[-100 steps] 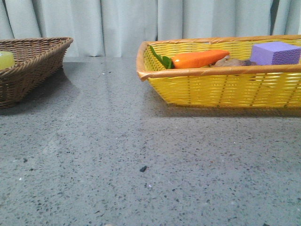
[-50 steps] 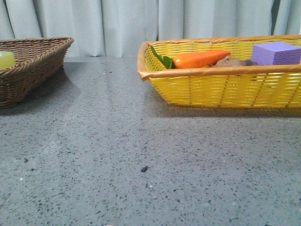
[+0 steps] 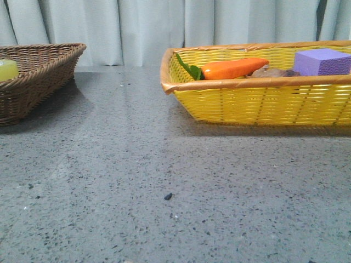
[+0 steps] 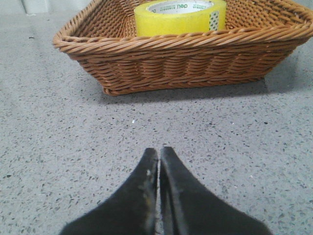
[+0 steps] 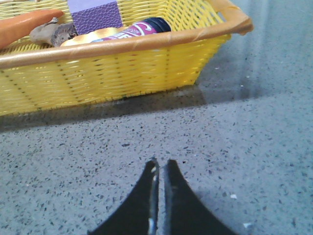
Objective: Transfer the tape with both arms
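Observation:
The yellow tape point(image 4: 180, 17) stands inside the brown wicker basket point(image 4: 186, 58); only a sliver of the tape point(image 3: 7, 69) shows over the basket rim point(image 3: 44, 60) at the far left of the front view. My left gripper point(image 4: 160, 151) is shut and empty, low over the grey table, a short way in front of that basket. My right gripper point(image 5: 160, 163) is shut and empty too, over the table in front of the yellow basket point(image 5: 112, 73). Neither arm appears in the front view.
The yellow basket point(image 3: 258, 101) at the right holds an orange carrot point(image 3: 233, 68), a purple block point(image 3: 322, 61), a brownish lump point(image 5: 49, 33) and a dark-capped bottle point(image 5: 142, 28). Grey speckled table point(image 3: 164, 181) spreads between the two baskets. A pale curtain hangs behind.

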